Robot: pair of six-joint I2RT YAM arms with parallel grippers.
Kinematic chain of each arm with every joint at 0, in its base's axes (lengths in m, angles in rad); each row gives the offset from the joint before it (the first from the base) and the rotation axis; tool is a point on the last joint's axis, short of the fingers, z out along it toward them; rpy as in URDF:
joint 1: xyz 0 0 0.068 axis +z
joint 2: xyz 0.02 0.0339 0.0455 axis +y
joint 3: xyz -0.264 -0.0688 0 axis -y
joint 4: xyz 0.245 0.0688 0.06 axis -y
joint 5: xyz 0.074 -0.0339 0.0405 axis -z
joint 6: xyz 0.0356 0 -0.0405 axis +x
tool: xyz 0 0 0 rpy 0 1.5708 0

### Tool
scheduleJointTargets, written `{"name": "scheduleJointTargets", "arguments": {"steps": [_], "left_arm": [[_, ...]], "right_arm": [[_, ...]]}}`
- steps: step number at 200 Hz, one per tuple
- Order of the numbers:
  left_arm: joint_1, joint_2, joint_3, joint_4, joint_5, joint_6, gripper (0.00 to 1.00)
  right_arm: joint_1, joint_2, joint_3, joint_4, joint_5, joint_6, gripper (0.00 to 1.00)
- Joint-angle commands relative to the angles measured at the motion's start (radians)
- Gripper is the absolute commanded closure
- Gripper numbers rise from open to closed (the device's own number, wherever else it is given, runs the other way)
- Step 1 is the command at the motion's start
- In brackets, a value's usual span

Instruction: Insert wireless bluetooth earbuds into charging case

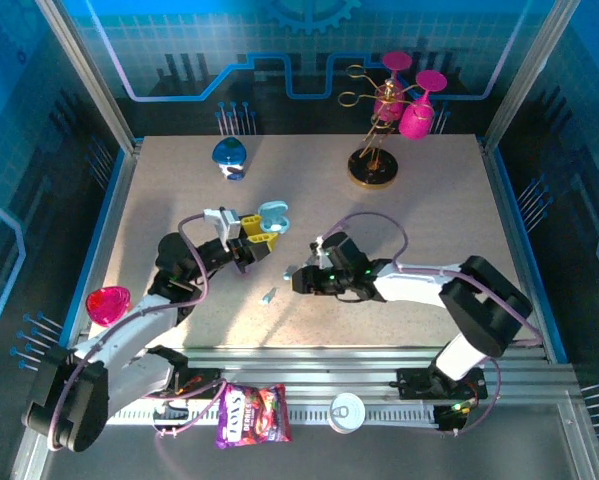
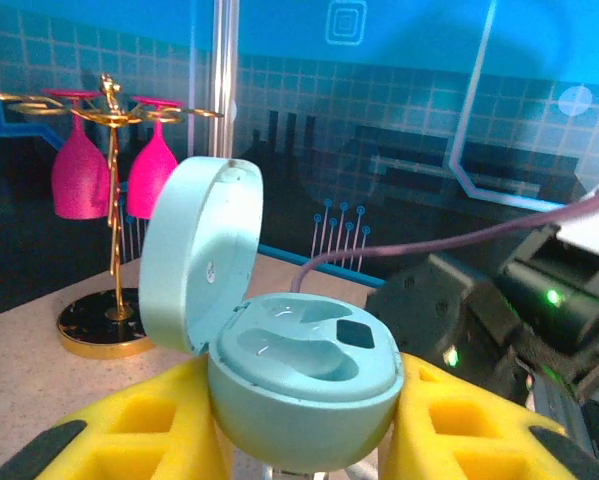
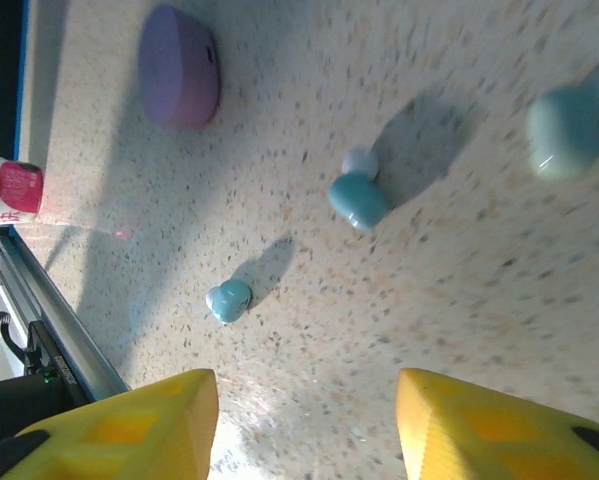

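Observation:
A pale blue charging case (image 2: 304, 375) sits clamped between the yellow fingers of my left gripper (image 2: 304, 425), lid (image 2: 199, 255) flipped up and both sockets empty. From above, the same case (image 1: 267, 222) is held by the left gripper (image 1: 257, 236) well above the table, left of centre. Two pale blue earbuds lie loose on the table: one (image 3: 228, 299) close ahead of my right gripper (image 3: 309, 400), the other (image 3: 359, 195) farther on. The right gripper (image 1: 293, 279) hovers open over the table with nothing between its fingers, right of an earbud (image 1: 269, 295).
A lilac case (image 3: 179, 65) lies shut on the table. A dark blue case (image 1: 229, 155) stands at the back left, a pink one (image 1: 109, 303) by the left edge. A gold rack with pink glasses (image 1: 379, 150) is at the back. A snack bag (image 1: 251, 412) rests on the front rail.

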Motion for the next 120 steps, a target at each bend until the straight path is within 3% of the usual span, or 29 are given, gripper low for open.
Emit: {"name": "scheduleJointTargets", "arguments": {"steps": [1, 47, 120], "left_arm": [[0.016, -0.040, 0.039, -0.035, -0.032, 0.036, 0.75], [0.018, -0.073, 0.062, -0.091, -0.029, 0.062, 0.74], [0.018, -0.099, 0.055, -0.089, -0.041, 0.067, 0.75]], "right_arm": [[0.082, 0.044, 0.069, 0.001, 0.080, 0.169, 0.55], [0.207, 0.102, 0.230, -0.217, 0.273, 0.284, 0.58], [0.222, 0.229, 0.327, -0.203, 0.203, 0.340, 0.59]]}}
